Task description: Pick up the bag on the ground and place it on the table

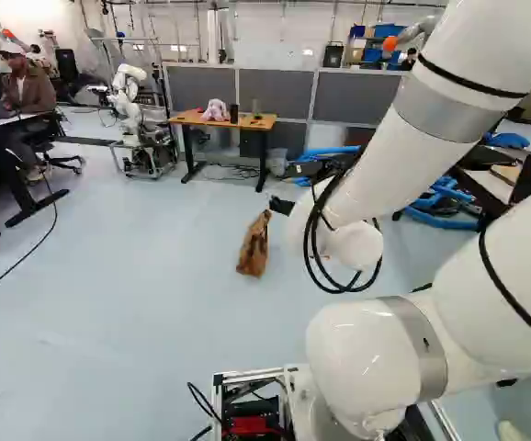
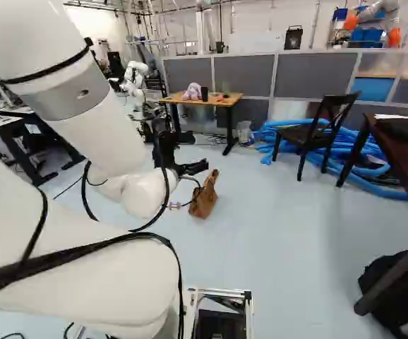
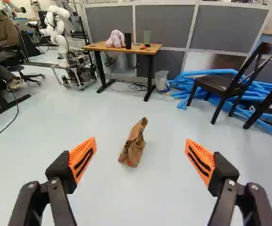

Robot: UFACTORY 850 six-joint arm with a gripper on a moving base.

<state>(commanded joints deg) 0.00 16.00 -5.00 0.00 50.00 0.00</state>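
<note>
On the floor (image 3: 140, 193): we see the brown bag (image 3: 132, 145) ahead of our pincer (image 2: 188, 169), roughly centred, apart from both fingers (image 3: 82, 157).
Pincer: standing wide.
Bench (image 3: 96, 46): beyond the bag.

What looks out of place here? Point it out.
The crumpled brown bag sits on the smooth, pale floor, as if left there. By the dark, open-backed chair, long blue tubes sprawl in a loose heap. I see no spill.

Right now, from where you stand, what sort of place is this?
Probably a robotics lab or workshop: another robot is there beside the wooden table, grey partition panels line the back, and bundled blue tubes lie on the floor.
</note>
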